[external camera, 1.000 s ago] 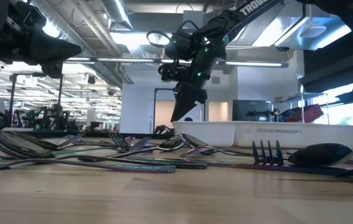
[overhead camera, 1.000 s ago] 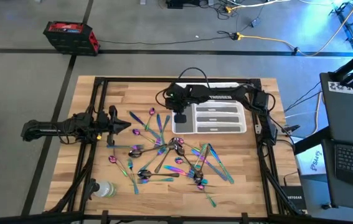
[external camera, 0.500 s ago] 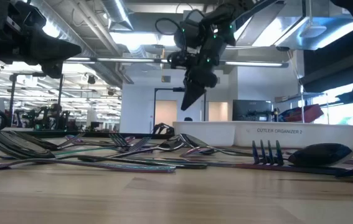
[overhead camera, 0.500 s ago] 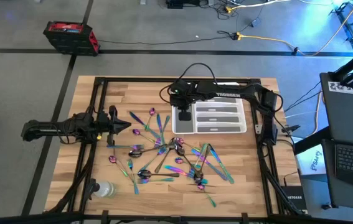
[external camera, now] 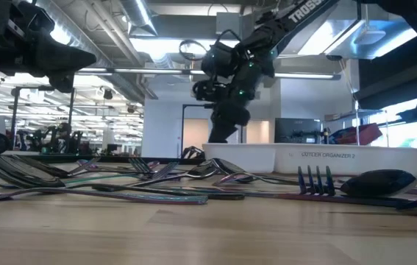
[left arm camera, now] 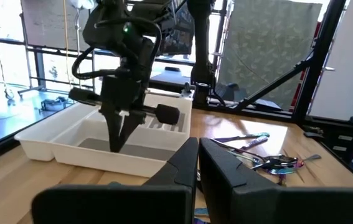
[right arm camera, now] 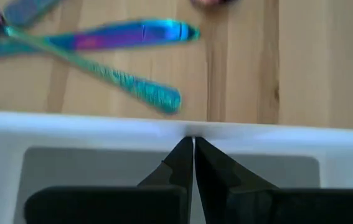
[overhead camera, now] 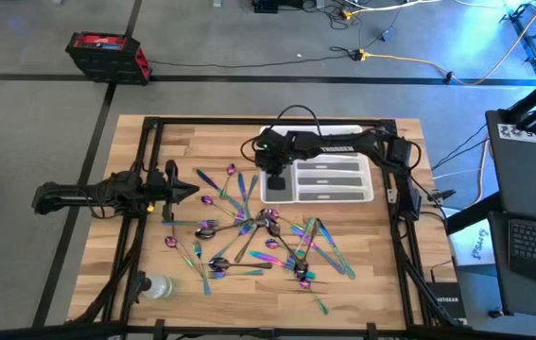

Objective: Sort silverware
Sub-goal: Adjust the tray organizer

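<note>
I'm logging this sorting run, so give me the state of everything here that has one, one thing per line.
Right gripper: shut, empty, jaws pointing down over the tray's left end.
Left gripper: shut, empty, waiting at the table's left side.
Tray: upright, no silverware visible in its compartments.
Silverware: scattered loose on the table, unsorted.
Bottle: lying on its side near the front left corner.

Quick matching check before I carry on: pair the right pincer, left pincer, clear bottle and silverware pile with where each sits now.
1. right pincer
2. left pincer
3. clear bottle
4. silverware pile

A. near table corner on the left arm's side
B. shut, over the white tray's end compartment
C. shut, at the table's left edge
D. spread on the wood beside the tray

Pairs: 1-B, 2-C, 3-A, 4-D
</note>
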Controlling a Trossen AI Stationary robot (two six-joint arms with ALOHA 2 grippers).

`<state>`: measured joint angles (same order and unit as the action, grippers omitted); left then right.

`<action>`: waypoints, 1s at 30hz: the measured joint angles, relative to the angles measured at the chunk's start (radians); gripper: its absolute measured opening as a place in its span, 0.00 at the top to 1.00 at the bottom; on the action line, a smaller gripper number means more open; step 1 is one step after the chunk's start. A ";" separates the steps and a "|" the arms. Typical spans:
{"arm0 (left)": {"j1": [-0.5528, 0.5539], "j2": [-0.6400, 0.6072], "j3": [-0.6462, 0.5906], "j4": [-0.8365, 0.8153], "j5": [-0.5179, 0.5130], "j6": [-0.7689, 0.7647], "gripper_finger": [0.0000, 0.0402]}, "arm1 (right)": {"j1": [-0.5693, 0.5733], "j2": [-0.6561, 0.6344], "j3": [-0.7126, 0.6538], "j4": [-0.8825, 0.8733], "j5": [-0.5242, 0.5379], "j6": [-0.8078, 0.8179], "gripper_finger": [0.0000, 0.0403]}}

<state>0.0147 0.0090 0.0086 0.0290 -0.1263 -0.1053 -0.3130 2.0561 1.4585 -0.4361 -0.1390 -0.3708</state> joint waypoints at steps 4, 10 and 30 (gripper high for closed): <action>0.000 0.000 0.000 0.001 0.000 0.000 1.00 | 0.008 0.021 0.002 0.014 -0.003 0.001 1.00; 0.000 0.000 0.000 0.001 0.000 0.000 1.00 | 0.028 0.079 0.039 0.052 -0.011 0.006 1.00; 0.000 0.000 0.000 0.000 0.000 0.000 1.00 | 0.085 0.319 0.396 0.067 -0.091 -0.002 1.00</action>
<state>0.0149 0.0093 0.0086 0.0292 -0.1261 -0.1051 -0.2282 2.3747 1.8546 -0.3691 -0.2304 -0.3724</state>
